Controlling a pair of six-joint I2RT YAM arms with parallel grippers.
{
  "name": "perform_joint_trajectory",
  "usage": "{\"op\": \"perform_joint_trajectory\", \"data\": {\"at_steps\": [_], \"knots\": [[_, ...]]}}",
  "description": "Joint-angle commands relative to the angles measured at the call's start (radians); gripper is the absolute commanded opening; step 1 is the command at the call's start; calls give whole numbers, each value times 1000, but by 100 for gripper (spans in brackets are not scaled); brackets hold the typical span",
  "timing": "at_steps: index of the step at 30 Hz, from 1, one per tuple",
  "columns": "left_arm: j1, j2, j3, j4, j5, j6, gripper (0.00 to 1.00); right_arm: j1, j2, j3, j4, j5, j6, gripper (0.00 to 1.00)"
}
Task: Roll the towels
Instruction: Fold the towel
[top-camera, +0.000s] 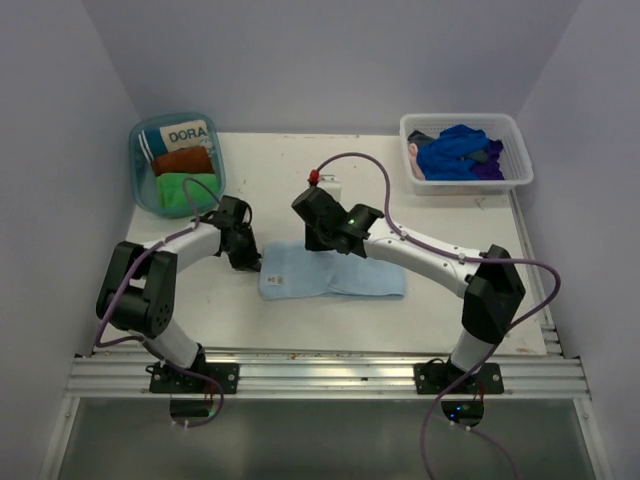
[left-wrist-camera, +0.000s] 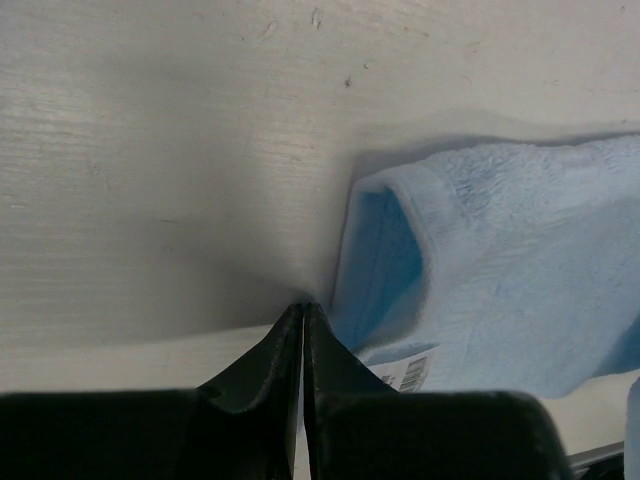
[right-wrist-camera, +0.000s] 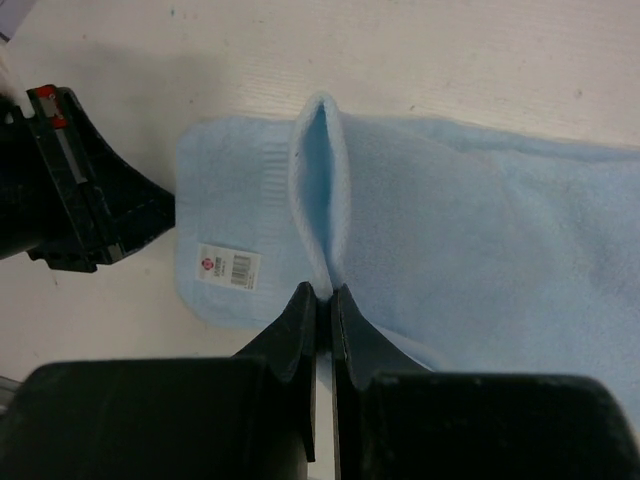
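The metal rail (top-camera: 330, 375) at the near edge carried both arm bases; beyond it lay the pale table (top-camera: 300, 170). At the far left stood a teal tub (top-camera: 138, 150) holding 3 things: a white-and-teal item printed "DORA" (top-camera: 186, 133), a rust-brown towel (top-camera: 185, 160) below it, and a bright green towel (top-camera: 180, 190) nearest the arms. The left gripper (left-wrist-camera: 303, 310) was down at the table with its 2 fingers pressed together, tips right at the left hem of the light blue towel (top-camera: 340, 275); whether any cloth was caught between them could not be told. That towel lay flat near the table's middle, between the 2 grippers, long side running left to right, with a small printed label (right-wrist-camera: 228, 266) by its left end; the hem beside the left fingers stood up in a small open pocket. The right gripper (right-wrist-camera: 323, 295) was clamped on a raised fold of the same towel, which stood in a narrow ridge running away from the fingertips. At the far right sat a white basket (top-camera: 522, 160) with a heap of dark blue towels (top-camera: 455, 150) and a purple towel (top-camera: 490, 172) at its right side.
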Motion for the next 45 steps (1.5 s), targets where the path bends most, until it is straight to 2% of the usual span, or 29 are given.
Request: {"op": "perform_joint_trajectory", "data": {"at_steps": [1, 9, 45], "knots": [[-6, 42, -19, 44, 9, -3, 7, 31, 47, 89, 38, 18, 18, 0], [-6, 44, -40, 52, 9, -11, 7, 48, 167, 172, 29, -13, 18, 0], [-6, 45, -67, 66, 8, -22, 7, 81, 431, 371, 17, -125, 18, 0]]}}
